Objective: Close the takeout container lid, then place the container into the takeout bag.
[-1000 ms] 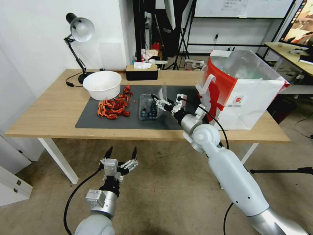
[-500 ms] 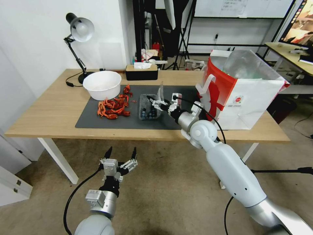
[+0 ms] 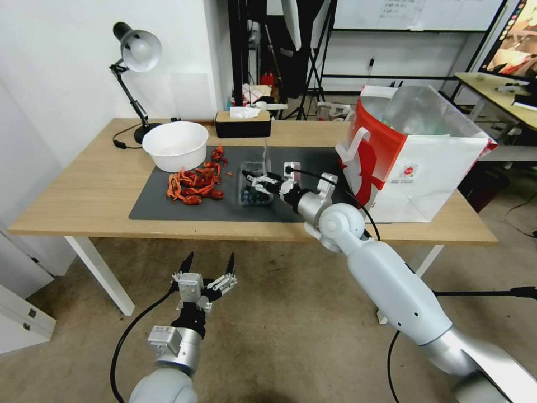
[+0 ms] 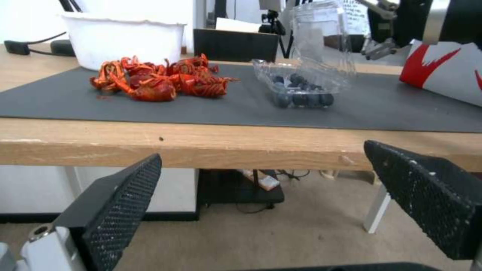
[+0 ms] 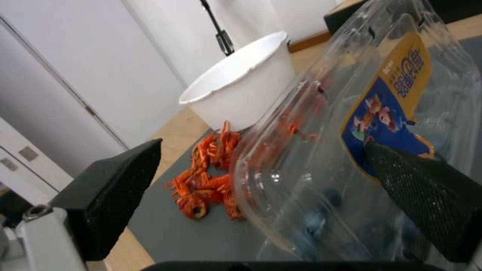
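Head view: the right gripper (image 3: pixel 255 180) is held over the takeout container (image 3: pixel 255 184) on the dark mat (image 3: pixel 168 206), fingers spread, with the upright lid (image 3: pixel 265 154) just at its far side. The takeout bag (image 3: pixel 417 162) stands at the right. The left gripper (image 3: pixel 207 264) is parked below the table edge, fingers apart.

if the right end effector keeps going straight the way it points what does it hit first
Most likely the lid, standing raised directly ahead between the open fingers of the right end effector, with the crayfish pile beyond it; depth is uncertain.
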Controlling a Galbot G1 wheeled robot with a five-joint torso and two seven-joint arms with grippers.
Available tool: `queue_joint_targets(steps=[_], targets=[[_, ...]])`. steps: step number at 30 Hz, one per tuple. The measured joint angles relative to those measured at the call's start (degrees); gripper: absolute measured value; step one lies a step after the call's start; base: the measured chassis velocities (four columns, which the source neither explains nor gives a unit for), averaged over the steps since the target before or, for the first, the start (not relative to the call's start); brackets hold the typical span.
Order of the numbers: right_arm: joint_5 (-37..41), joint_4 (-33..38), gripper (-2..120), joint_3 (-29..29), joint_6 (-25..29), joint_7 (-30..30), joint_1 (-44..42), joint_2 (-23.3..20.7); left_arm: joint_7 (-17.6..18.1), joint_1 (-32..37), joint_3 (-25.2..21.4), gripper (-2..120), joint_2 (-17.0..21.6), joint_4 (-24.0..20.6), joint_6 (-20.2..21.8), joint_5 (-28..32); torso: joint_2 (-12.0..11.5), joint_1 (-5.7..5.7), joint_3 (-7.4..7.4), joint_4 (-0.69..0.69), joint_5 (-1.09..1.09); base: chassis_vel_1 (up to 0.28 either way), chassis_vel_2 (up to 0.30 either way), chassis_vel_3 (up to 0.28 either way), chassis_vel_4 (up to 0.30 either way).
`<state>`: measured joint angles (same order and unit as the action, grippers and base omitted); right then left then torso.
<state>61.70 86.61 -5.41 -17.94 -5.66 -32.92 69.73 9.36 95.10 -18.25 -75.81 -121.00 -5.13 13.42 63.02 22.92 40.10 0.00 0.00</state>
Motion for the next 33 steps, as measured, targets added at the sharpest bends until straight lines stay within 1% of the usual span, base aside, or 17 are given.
queue_joint_targets(steps=[16,26,33], targets=[[0.0,-3.7,100,-2.2,0.1,-0.7,1.7,1.5,-0.2,0.1,0.0,100,0.0,0.2,-0.1,0.0,0.0,0.0,0.0,0.0,0.0,0.0,0.0,0.0,0.0],[0.3,-5.1,100,-3.1,0.1,0.6,2.6,2.7,-0.2,0.0,0.0,100,0.0,0.4,-0.2,0.0,0.0,0.0,0.0,0.0,0.0,0.0,0.0,0.0,0.0],[-1.0,-6.1,100,-4.0,0.1,1.8,3.2,3.8,-0.3,0.0,-0.1,100,0.0,0.5,-0.2,0.1,0.0,0.0,0.0,0.0,0.0,0.0,0.0,0.0,0.0]])
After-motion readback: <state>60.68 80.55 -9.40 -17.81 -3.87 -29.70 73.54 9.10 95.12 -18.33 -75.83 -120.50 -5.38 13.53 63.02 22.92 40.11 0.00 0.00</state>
